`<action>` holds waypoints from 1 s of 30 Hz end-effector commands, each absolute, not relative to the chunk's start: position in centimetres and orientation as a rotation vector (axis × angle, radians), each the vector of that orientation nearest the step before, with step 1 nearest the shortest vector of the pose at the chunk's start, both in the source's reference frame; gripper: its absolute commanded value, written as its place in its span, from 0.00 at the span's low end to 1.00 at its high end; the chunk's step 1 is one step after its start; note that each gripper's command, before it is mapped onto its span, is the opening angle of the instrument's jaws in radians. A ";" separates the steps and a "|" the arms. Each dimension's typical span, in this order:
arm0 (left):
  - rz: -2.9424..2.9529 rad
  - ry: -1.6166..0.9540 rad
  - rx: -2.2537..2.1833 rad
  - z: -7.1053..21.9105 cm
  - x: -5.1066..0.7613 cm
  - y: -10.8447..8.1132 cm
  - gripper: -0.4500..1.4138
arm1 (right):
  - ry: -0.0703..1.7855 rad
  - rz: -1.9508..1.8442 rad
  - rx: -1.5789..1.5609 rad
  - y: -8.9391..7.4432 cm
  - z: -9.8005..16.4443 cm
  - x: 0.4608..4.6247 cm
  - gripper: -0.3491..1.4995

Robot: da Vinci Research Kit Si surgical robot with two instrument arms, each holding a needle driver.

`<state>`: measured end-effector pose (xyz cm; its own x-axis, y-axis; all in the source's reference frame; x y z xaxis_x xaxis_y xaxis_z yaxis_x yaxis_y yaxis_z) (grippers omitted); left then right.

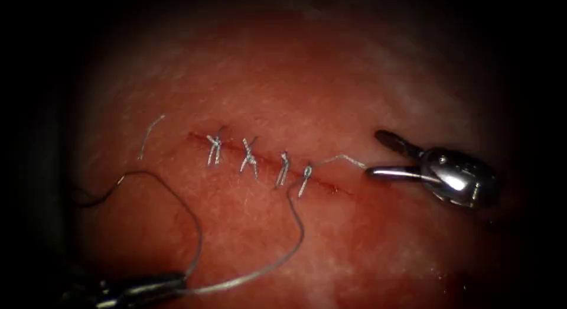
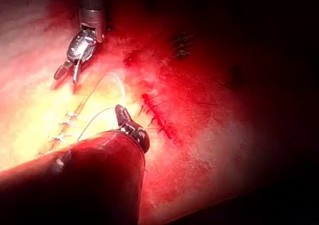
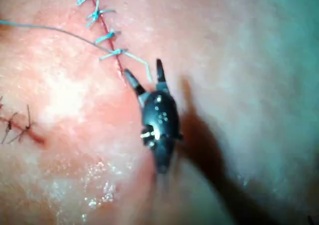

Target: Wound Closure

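**Item: suture thread** (image 1: 260, 272). Fine grey strand, running from the fourth knot (image 1: 306, 173) down in a slack loop to the left arm's tool (image 1: 177, 280), then on in a second arc toward the dark edge beyond that tool. A short tail (image 1: 342, 160) leaves the same knot and ends just at the tips of the right arm's tool (image 1: 372, 152).

**Handling (judged):** very light, limp, no stiffness of its own; follows any pull and curls when slack. Likely slippery under smooth jaws and easily frayed if crushed. The short tail gives little length to take; a hold near its free end, clear of the knot, looks safest.

**Item: left arm's tool.** Jaws closed on the long strand, where the two loops meet at its tip.

**Item: right arm's tool.** Jaws spread wide, holding nothing; the tail's free end lies between or just at the tips, contact not clear.

**Item: tissue** (image 1: 331, 67). Soft, moist, yielding. The cut (image 1: 331, 188) runs away from the right tool's tips toward the left, carrying four tied stitches; a short stretch nearest that tool is unstitched.

**Item: needle.** Position cannot be told.

**Item: loose thread piece** (image 1: 149, 135). Lies on the tissue beyond the far end of the cut, well apart from both tools.
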<state>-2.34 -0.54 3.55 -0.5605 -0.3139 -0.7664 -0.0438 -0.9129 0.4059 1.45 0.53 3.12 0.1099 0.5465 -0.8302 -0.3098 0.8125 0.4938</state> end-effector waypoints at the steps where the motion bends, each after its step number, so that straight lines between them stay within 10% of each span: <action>1: -2.587 -0.564 1.386 3.6 -2.36 -0.6 0.00 | 1.333 0.614 0.223 0.5 3.1 1.71 0.38; 7: -2.557 -0.514 1.362 3.7 -2.34 -0.3 0.00 | 1.346 0.495 0.210 0.5 3.1 2.18 0.04; 30: -2.791 -0.681 1.137 4.8 -2.94 0.6 0.00 | 1.376 0.338 0.296 0.0 2.8 2.52 0.00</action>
